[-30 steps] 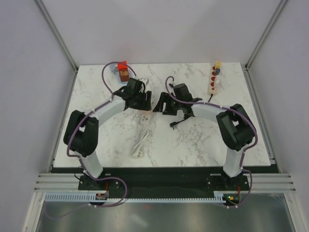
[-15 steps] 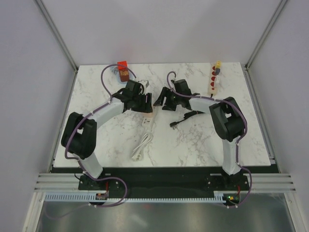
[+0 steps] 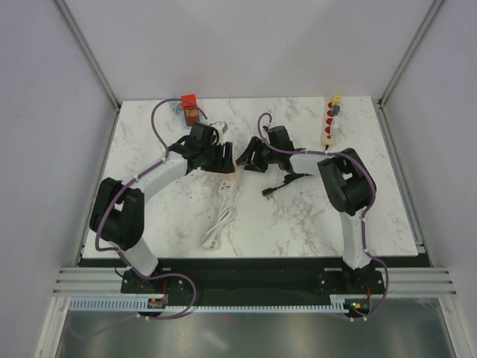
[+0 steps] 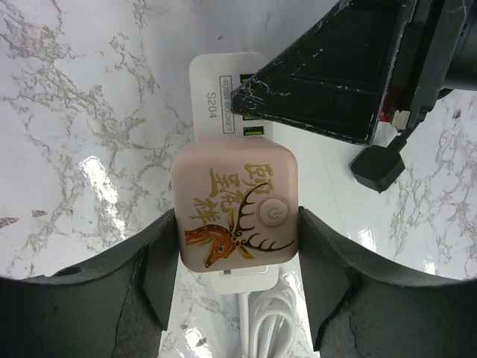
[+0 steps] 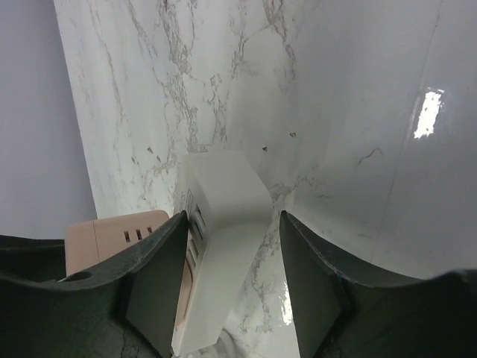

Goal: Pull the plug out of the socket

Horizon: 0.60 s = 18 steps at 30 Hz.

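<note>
Clamping the pink deer-print plug point(image 4: 235, 201) near the middle of the marble table point(image 3: 313, 216), the left gripper point(image 4: 238, 227) holds it seated on the white USB socket block point(image 4: 215, 82); the right gripper point(image 5: 232, 224) has its jaws straddling that block, grip unclear.

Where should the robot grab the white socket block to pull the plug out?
Grab the white socket block by its two flat long sides, at the end sticking out past the pink plug, coming from that end. The left gripper clamps the plug.
</note>
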Motion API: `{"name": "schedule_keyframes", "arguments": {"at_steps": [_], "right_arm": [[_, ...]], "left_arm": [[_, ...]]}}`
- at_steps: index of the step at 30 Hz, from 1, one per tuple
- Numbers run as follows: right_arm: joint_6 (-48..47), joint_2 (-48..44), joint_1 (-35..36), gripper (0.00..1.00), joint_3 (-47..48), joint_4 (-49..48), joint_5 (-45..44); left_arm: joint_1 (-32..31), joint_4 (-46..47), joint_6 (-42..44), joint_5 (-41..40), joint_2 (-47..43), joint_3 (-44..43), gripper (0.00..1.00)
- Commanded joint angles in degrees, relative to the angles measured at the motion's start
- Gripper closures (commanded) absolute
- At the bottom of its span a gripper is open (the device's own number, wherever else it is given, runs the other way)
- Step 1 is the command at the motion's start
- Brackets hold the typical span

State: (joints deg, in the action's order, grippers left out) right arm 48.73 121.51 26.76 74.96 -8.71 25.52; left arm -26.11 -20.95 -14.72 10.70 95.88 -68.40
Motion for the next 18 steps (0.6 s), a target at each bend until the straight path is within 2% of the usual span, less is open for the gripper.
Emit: {"name": "schedule_keyframes", "arguments": {"at_steps": [1, 5, 8, 11, 12, 15, 18], "right_arm": [[3.11, 1.18, 0.04, 0.4, -1.74, -5.17, 1.2], [6.54, 1.18, 0.31, 0.42, -4.46, -10.44, 2.17], [7.43, 1.53, 0.75, 0.49, -5.96, -12.91, 1.9], [7.26, 1.71, 1.01, 0.65, -7.28, -14.58, 1.38], [6.3, 1.8, 1.18, 0.77, -7.8, -14.41, 0.94], [2.01, 1.62, 1.36, 1.0, -7.55, -10.38, -2.48], [-1.0, 1.45, 1.54, 1.0, -7.55, -7.47, -5.9]], "left_arm": [[0.18, 2.93, -1.89, 3.1, -3.59, -0.77, 0.98], [0.18, 3.54, -2.06, 3.63, -2.89, -0.42, 0.98], [0.09, 4.16, -2.77, 3.89, -2.54, -0.15, 0.98], [0.18, 5.13, -3.91, 5.12, -2.1, -0.07, 0.98], [0.18, 5.48, -4.26, 5.82, -2.01, -0.07, 0.98], [0.27, 6.01, -5.4, 6.79, -2.01, -0.24, 0.98], [0.44, 6.1, -5.93, 7.49, -2.18, -0.42, 0.98]]}}
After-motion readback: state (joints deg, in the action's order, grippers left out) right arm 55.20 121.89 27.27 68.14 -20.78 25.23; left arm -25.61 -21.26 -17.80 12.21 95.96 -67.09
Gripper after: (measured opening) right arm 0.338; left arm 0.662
